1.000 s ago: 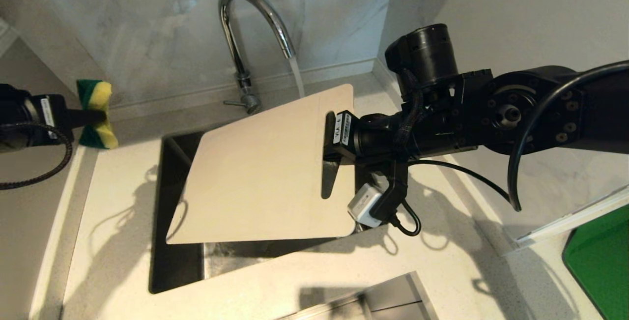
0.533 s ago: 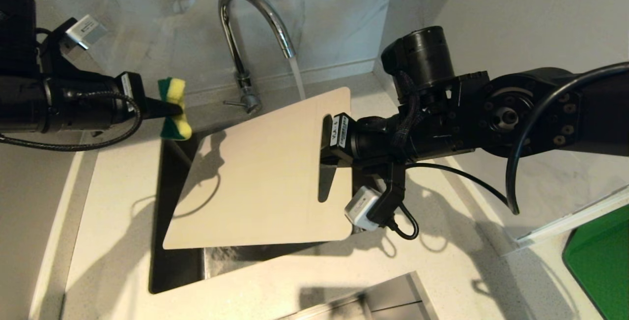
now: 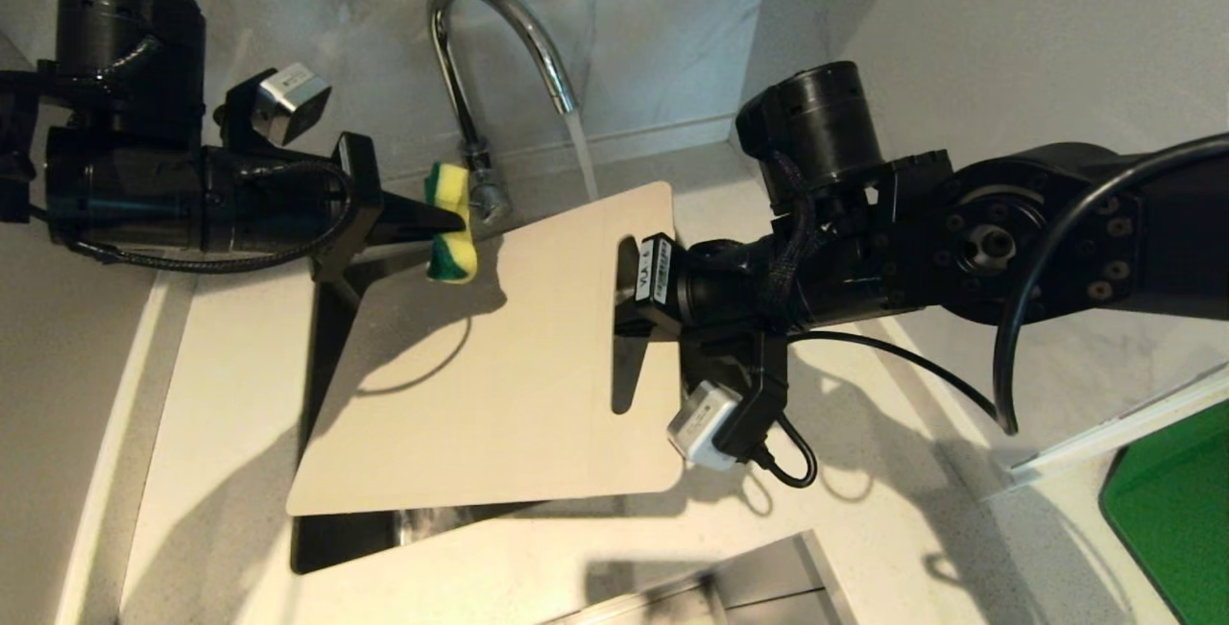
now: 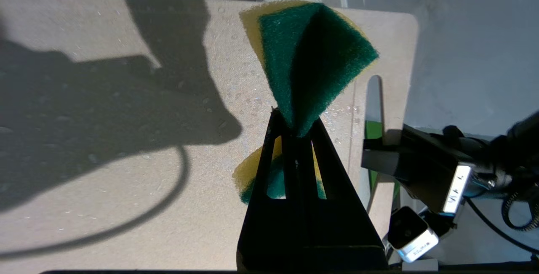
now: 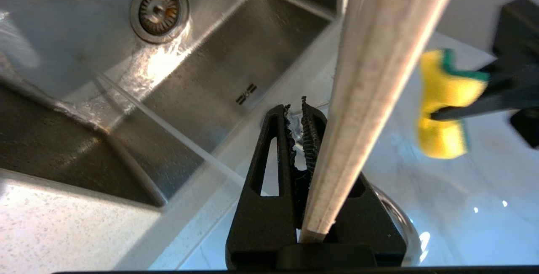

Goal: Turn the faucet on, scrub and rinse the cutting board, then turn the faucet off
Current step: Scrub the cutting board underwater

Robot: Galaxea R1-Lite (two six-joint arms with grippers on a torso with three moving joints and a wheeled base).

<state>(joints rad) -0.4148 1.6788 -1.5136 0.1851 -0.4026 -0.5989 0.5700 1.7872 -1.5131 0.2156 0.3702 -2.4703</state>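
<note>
Now at scrub step: my left gripper, clenched on the sponge, sits left of the faucet. Water running. Cutting board tilts over the sink, grasped by right gripper. Next, I judge: press sponge onto board.

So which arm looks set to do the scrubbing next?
The left. Its end effector grips the sponge at the cutting board's far edge, while the right end effector holds the board over the sink.
</note>
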